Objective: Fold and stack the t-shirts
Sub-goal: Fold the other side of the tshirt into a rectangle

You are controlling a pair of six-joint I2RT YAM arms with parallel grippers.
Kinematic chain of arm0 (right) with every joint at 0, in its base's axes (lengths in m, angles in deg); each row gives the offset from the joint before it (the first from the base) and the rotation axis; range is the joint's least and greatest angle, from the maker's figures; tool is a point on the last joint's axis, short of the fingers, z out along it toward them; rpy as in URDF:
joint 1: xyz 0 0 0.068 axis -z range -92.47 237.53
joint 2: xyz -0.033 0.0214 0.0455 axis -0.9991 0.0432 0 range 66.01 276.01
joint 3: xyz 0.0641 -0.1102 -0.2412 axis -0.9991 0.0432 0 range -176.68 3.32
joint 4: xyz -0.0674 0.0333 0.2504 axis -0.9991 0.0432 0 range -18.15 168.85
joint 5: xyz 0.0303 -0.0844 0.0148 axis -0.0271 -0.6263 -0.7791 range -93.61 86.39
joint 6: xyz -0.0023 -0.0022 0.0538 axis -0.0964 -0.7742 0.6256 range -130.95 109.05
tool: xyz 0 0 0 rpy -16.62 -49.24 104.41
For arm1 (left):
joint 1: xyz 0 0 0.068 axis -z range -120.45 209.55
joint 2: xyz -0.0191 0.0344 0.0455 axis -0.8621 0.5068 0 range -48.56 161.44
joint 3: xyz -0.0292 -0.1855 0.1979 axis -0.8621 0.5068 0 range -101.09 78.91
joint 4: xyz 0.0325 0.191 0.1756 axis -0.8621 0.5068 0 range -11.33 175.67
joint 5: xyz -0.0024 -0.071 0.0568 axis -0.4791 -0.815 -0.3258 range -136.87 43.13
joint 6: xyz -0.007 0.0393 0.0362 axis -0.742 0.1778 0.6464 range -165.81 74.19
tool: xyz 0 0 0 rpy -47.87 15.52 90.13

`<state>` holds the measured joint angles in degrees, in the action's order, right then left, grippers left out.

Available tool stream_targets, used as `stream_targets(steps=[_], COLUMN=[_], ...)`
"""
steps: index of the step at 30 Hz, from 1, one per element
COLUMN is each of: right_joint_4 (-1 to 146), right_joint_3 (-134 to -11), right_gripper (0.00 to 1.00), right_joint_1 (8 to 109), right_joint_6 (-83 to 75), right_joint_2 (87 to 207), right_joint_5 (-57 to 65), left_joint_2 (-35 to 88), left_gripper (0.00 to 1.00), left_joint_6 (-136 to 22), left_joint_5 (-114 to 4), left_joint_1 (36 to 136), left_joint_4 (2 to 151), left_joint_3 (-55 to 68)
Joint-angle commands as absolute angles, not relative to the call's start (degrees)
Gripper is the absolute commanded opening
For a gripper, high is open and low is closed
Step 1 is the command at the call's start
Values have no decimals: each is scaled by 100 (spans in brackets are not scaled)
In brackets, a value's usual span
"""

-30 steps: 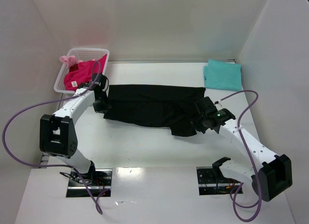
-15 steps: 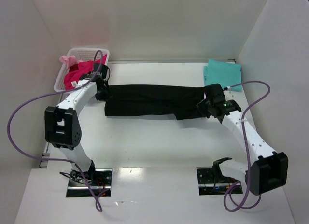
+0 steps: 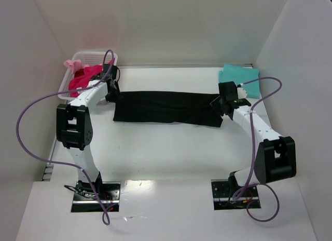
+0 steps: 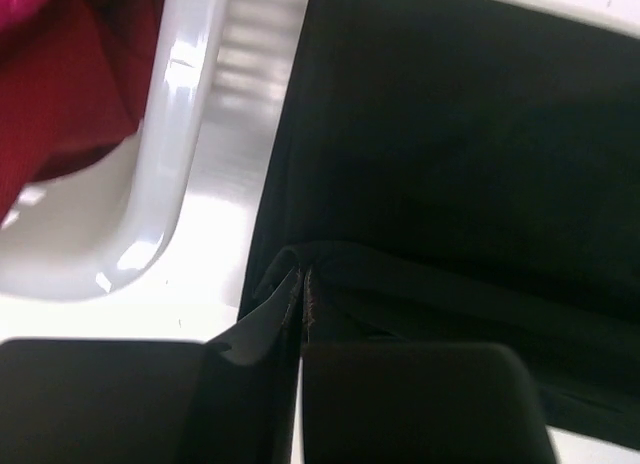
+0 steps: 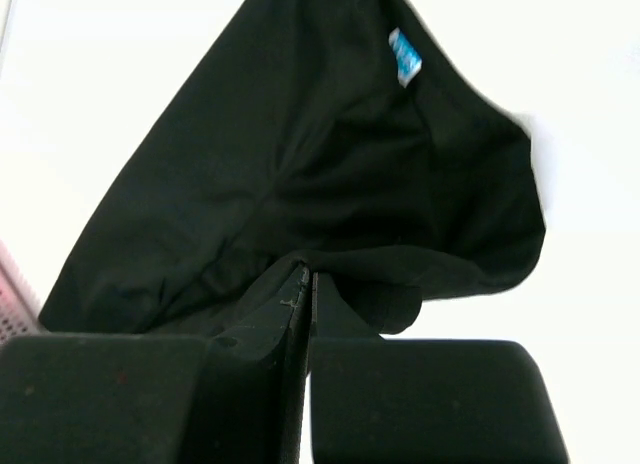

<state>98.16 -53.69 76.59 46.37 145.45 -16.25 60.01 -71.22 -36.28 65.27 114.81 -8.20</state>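
The white lattice basket point(image 3: 91, 56) sits at the far left corner of the bench point(image 3: 166, 147), against the side wall. Inside it lies the magenta-pink t-shirt point(image 3: 87, 77), bunched up, and a pale pink cloth point(image 3: 72, 64) hangs over the basket's far left rim.

The black t-shirt point(image 3: 166, 107) lies flat across the middle of the bench, folded into a long band that runs from just beside the basket towards the right wall. A small blue tag point(image 5: 404, 56) shows on it in the right wrist view. The teal t-shirt point(image 3: 243, 78) lies folded at the far right corner, apart from the black one.

The left pincer point(image 4: 303, 289) is clamped on a pinch of cloth at the left end of the black t-shirt, close by the basket's rounded rim. The right pincer point(image 5: 306, 284) is clamped on a fold at the right end of the black t-shirt, near the teal one. A purple cable point(image 3: 106, 58) from the left arm loops over the basket's right side. The right arm's cable arcs across the near edge of the teal t-shirt.
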Motion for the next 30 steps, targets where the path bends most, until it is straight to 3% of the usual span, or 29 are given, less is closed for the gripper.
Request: stream_targets(steps=[1,30], right_joint_4=[9233,8609], right_joint_3=[-5768,-6884], right_gripper=[0,0], right_joint_1=[7838,7891], right_joint_6=[4320,3853], right_joint_2=[14801,16682], right_joint_5=[-1749,-1424], left_joint_2=[6183,7229], left_gripper=[0,0], left_joint_6=[-6998,-6893], left_joint_5=[-3615,-3149], left_joint_1=[6474,6315], left_joint_4=[11269,11260], left_joint_3=[-1153,-2146])
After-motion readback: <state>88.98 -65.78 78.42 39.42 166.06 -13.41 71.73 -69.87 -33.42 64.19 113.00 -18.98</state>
